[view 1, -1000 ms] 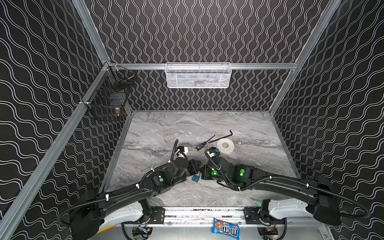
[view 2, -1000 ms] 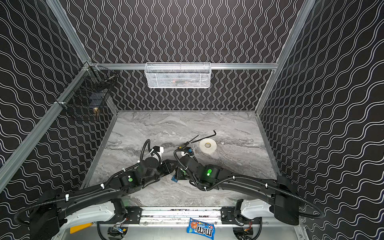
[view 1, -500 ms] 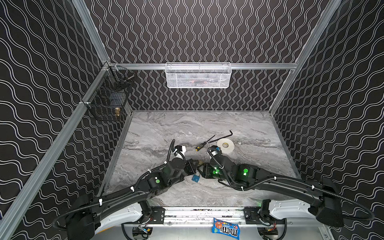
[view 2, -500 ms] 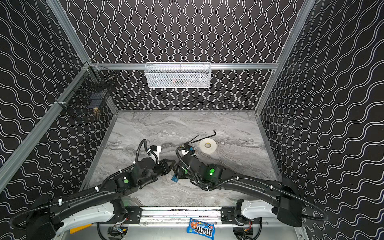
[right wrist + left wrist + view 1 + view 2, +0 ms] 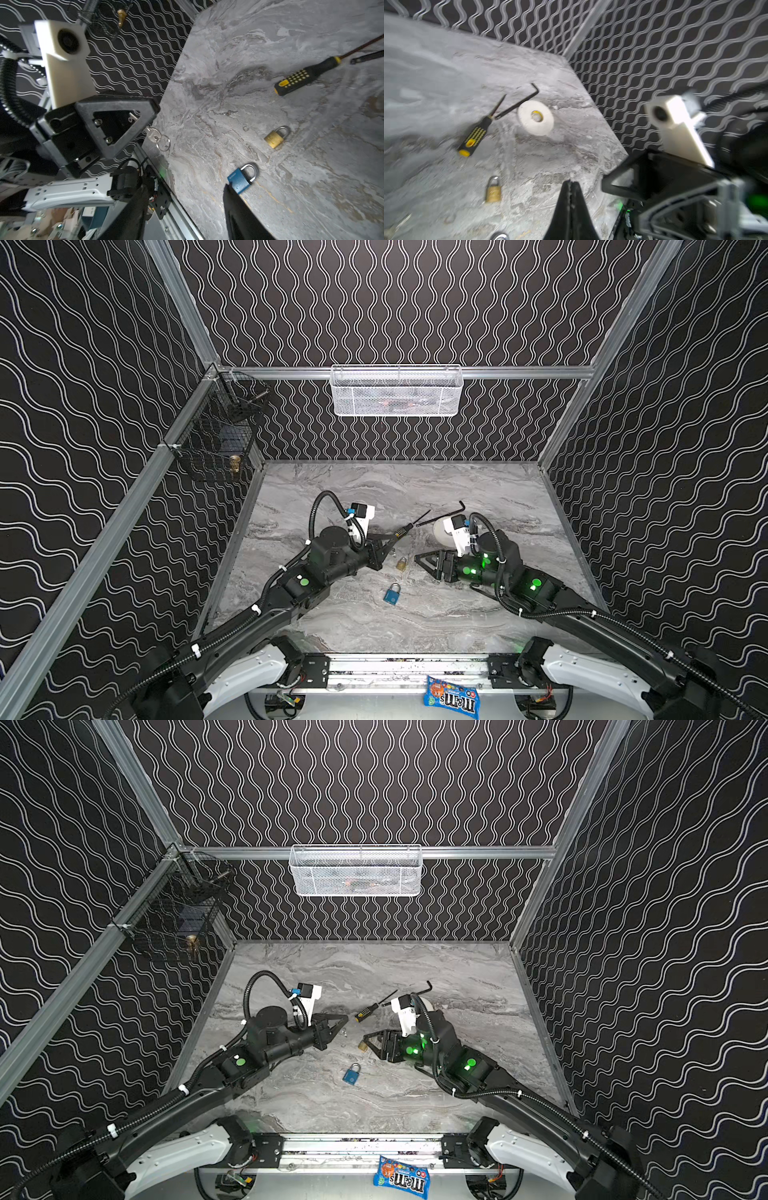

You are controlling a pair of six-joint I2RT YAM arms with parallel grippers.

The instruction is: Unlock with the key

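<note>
- pinched in shut left end effector (image 5: 570, 184): key (image 5: 152, 135), head and ring poking toward brass padlock (image 5: 275, 137).
- open, empty at right end effector (image 5: 184, 190), just beside that padlock, about equally near.

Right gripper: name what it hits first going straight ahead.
Probably the key pinched in the left gripper, across from the right gripper; the brass padlock seems to lie below that line, but depth is unclear.

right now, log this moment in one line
left gripper: shut on the key | right gripper: open, empty | brass padlock, blue padlock: lying on table, untouched | key not yet in a lock
</note>
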